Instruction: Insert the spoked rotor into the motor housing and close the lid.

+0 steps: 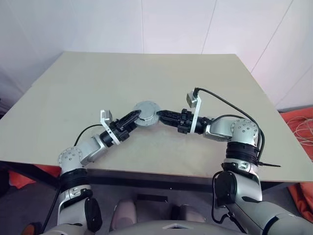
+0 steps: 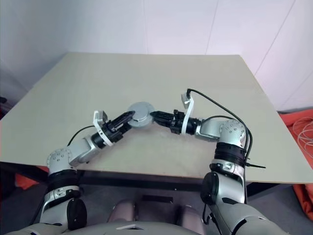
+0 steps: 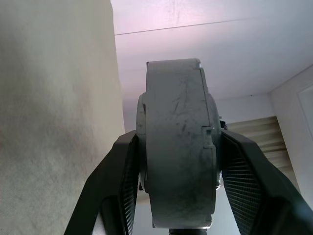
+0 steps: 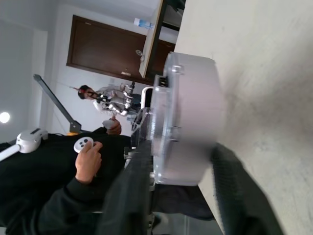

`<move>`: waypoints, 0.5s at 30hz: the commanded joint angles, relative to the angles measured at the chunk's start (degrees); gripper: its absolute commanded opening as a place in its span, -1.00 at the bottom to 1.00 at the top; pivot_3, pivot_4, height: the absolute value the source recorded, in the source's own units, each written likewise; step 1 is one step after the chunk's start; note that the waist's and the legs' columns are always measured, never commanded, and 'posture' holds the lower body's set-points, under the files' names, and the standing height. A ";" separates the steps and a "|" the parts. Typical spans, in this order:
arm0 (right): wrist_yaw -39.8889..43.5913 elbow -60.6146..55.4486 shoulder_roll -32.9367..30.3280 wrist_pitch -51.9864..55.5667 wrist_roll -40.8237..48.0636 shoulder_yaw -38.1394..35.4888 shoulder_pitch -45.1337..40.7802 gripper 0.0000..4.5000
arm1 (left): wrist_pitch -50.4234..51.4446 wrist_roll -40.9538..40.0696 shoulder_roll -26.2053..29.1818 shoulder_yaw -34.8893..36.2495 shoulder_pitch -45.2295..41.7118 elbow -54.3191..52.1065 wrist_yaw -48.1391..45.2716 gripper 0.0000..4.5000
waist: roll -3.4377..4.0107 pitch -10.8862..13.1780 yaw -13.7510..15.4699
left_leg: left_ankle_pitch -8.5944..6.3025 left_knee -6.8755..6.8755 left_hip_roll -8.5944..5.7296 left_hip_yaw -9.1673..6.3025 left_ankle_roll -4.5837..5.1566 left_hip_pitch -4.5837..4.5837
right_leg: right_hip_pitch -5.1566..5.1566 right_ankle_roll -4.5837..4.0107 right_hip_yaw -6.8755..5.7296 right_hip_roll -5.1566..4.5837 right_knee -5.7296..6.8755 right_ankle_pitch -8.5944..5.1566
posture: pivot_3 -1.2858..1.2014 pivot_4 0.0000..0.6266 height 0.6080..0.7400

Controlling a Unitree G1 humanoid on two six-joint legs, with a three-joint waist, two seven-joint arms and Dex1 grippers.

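A round grey motor housing (image 1: 146,113) hangs a little above the table, held between my two arms. The lid (image 4: 160,117) sits flat against one face of it, seen edge-on. My left gripper (image 1: 136,116) is shut on the housing from the left, its two fingers (image 3: 120,176) pressing both flat faces. From the right my right gripper (image 1: 160,114) straddles the housing's rim; it is open, with one finger (image 4: 239,191) standing just off the case. The spoked rotor is hidden.
The beige table (image 1: 98,83) stretches far beyond the housing, with its near edge just under my arms. Orange material and loose cables (image 1: 301,125) lie on the floor to the right. A person (image 4: 90,159) with hand controllers is in the right wrist view.
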 commanded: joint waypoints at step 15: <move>-0.71 0.81 -4.68 -2.34 -5.83 4.56 3.32 1.00 | -5.85 -1.43 3.64 1.68 -0.79 -1.49 -0.96 -0.08 | 0.00 0.00 -0.01 | 0.00 0.01 0.00 -0.01 0.00 -0.01 | 0.05 0.01 0.00 0.00 0.00 0.01 | 0.03 -1.00 1.00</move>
